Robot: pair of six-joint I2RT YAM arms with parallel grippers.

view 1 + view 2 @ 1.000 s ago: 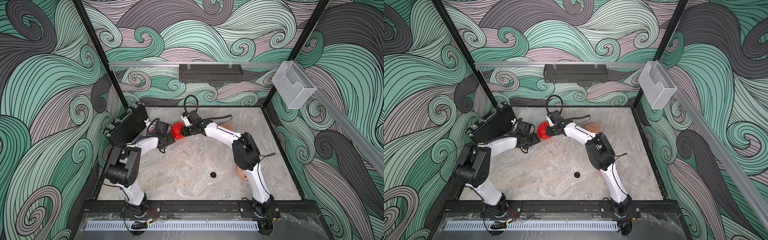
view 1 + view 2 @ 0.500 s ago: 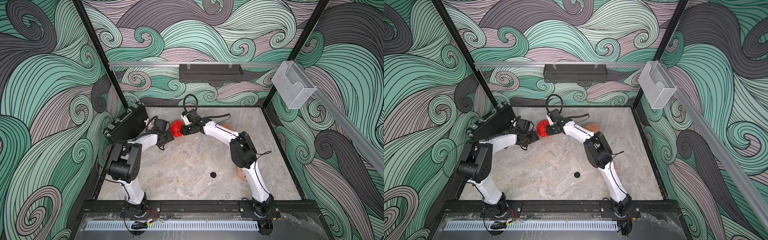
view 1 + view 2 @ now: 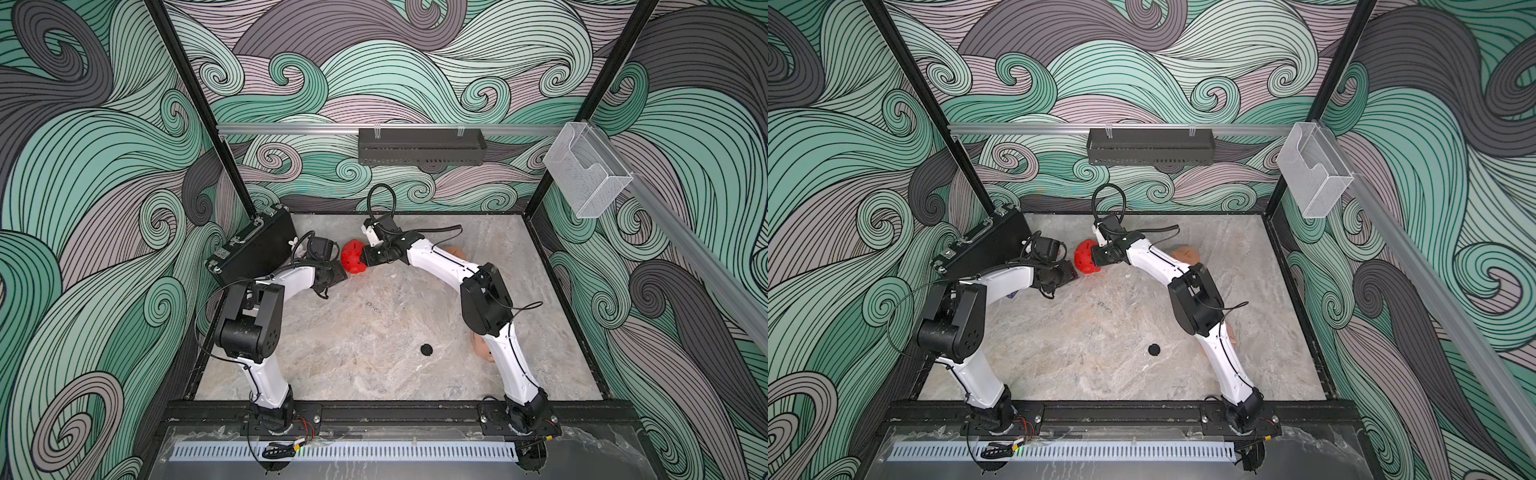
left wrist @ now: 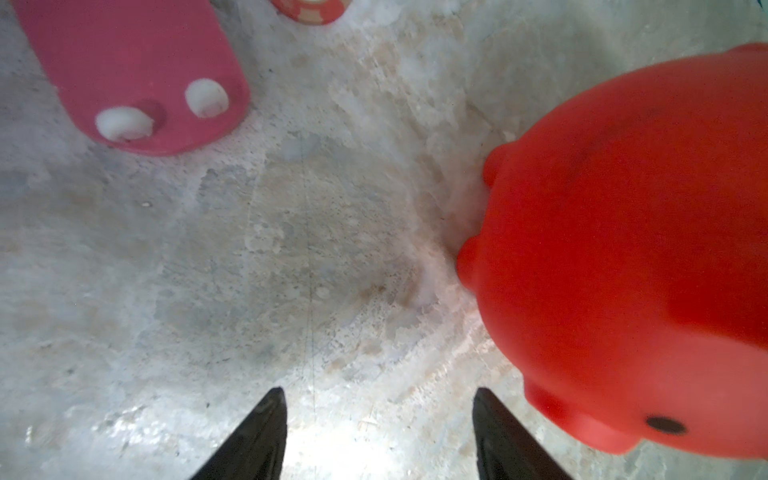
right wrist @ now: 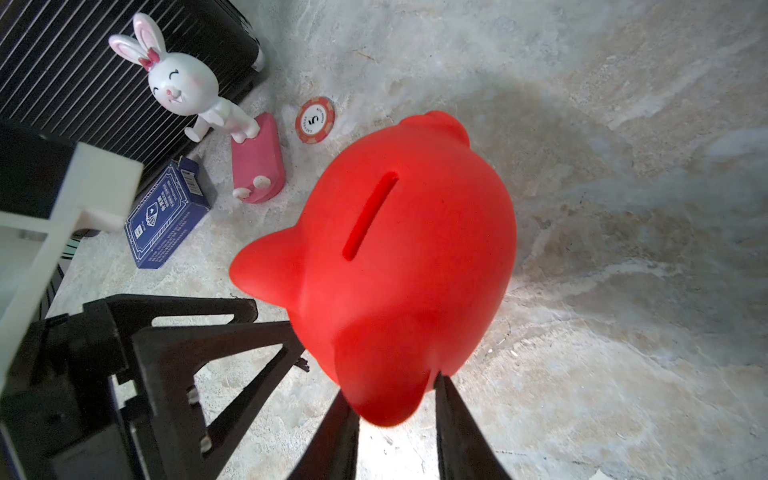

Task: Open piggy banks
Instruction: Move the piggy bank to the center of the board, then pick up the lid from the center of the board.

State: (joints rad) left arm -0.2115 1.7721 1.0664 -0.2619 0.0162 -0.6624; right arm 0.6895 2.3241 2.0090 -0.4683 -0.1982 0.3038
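Observation:
The red piggy bank (image 3: 352, 261) (image 3: 1086, 261) is at the back middle of the table, coin slot up in the right wrist view (image 5: 407, 257). My right gripper (image 5: 392, 390) (image 3: 366, 259) is shut on a bulge at the pig's near end. My left gripper (image 4: 378, 390) (image 3: 337, 272) is just left of the pig (image 4: 623, 249), open with only bare table between its fingers. One peach-pink piggy bank (image 3: 455, 252) lies behind the right forearm. Another (image 3: 482, 347) is half hidden under the right arm. A loose black plug (image 3: 426, 349) (image 3: 1154, 349) lies on the table.
A black case (image 3: 253, 249) leans at the back left. Beside it are a white rabbit figurine (image 5: 183, 83) on a pink base (image 5: 255, 162) (image 4: 137, 70), a blue card box (image 5: 166, 216) and a red poker chip (image 5: 314, 119).
The right gripper and the red pig have shifted slightly to the left. The left arm's elbow has swung a little. Both grippers keep their state.

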